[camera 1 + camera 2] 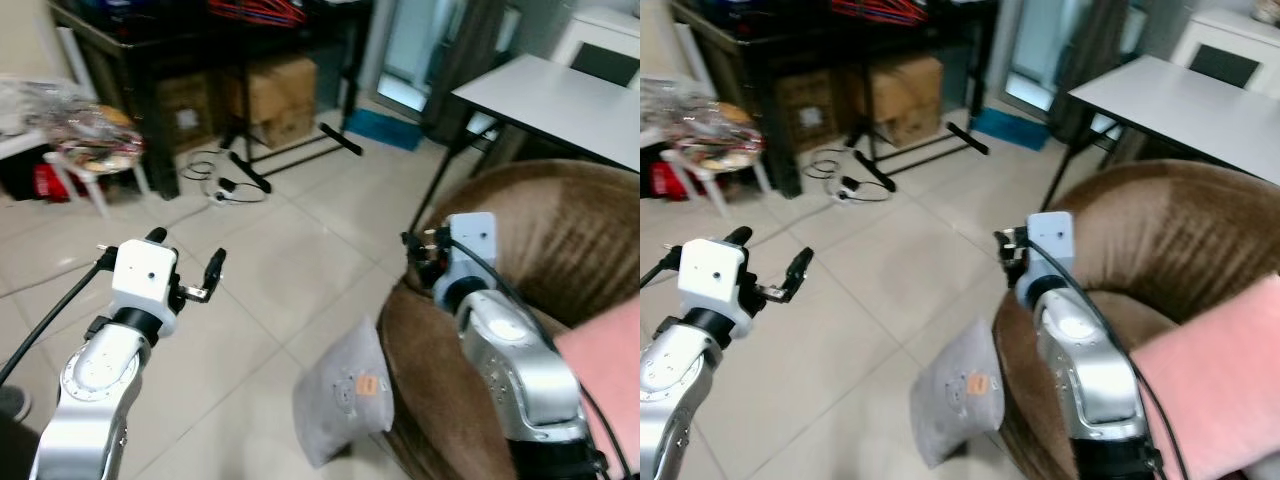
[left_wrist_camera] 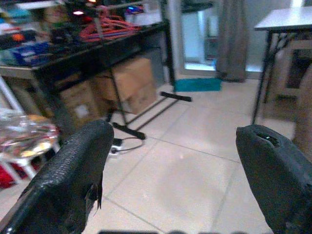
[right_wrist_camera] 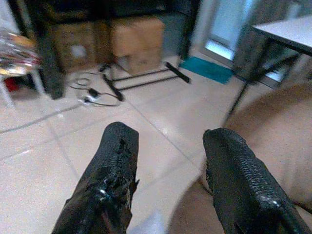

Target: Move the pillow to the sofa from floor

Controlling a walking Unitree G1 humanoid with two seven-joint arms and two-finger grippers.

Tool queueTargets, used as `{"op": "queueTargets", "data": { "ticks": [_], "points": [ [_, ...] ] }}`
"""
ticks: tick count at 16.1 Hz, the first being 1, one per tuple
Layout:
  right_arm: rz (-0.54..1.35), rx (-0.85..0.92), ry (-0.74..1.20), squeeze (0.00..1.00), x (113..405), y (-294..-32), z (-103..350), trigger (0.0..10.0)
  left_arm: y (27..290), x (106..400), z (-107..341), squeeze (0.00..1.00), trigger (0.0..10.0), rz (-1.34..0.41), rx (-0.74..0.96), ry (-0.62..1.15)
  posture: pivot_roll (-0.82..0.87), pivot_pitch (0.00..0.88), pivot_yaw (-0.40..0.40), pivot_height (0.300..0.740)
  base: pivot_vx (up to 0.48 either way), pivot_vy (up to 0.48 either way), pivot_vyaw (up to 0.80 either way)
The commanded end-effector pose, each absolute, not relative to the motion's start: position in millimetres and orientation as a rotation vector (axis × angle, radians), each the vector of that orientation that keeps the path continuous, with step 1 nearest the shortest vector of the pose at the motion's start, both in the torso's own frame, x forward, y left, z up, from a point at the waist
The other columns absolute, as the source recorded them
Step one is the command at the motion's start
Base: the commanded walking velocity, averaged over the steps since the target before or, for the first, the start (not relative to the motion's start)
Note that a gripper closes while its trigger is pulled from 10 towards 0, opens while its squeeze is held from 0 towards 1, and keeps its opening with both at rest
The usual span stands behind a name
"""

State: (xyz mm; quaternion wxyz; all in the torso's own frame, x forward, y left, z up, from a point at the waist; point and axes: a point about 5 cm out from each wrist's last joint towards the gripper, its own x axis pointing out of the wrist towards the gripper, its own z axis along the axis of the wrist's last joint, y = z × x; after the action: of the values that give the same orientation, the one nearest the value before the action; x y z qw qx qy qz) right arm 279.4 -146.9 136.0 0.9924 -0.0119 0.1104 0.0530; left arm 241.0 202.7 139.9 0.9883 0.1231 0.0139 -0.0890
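Hands first: your left hand (image 1: 190, 270) is raised over bare floor (image 1: 260, 300), its fingers spread wide with nothing between them. Your right hand (image 1: 420, 255) is up beside the sofa's arm; in its wrist view the two fingers (image 3: 117, 165) stand apart and empty.

Below and inward of that right hand, the grey pillow (image 1: 345, 400) stands on the tiles, leaning against the brown sofa (image 1: 560, 240) and touching its side. Its long axis runs roughly upright, tipped toward the sofa, with an orange tag facing you.

The pillow lies between your two arms but much nearer the right one, almost under its forearm; the left hand is well apart, across open tiles. So I'd judge the right arm the natural one to reach down, though its closeness to the sofa arm may crowd the approach. The grasp has not begun, and the pink cushion (image 1: 610, 370) already takes part of the seat.
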Motion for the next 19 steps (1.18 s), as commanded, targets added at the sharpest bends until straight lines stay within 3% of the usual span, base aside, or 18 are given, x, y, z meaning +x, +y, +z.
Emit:
{"op": "queueTargets", "data": {
  "ticks": [1,5,9,19],
  "points": [
    [0.103,-0.019,0.207,0.0,280.3,-148.9,140.7,10.0,200.0,240.9,144.1,0.25,10.0,-0.189,0.257,0.011,0.02,0.0,-0.066,0.74,0.27,0.0,0.0],
    [0.102,-0.012,0.213,0.0,279.6,-149.1,140.0,10.0,198.2,240.3,146.3,0.26,10.0,-0.192,0.254,0.007,0.02,0.0,-0.065,0.74,0.271,0.0,0.0],
    [0.109,-0.011,0.221,0.0,279.5,-148.2,138.9,10.0,196.5,240.2,147.9,0.25,10.0,-0.195,0.253,0.004,0.02,0.0,-0.068,0.74,0.271,0.0,-0.66],
    [0.132,-0.027,0.222,0.0,279.3,-145.4,137.7,10.0,193.2,239.4,152.1,0.25,10.0,-0.199,0.254,-0.003,0.02,0.0,-0.072,0.74,0.282,0.0,0.0]
  ]
}}
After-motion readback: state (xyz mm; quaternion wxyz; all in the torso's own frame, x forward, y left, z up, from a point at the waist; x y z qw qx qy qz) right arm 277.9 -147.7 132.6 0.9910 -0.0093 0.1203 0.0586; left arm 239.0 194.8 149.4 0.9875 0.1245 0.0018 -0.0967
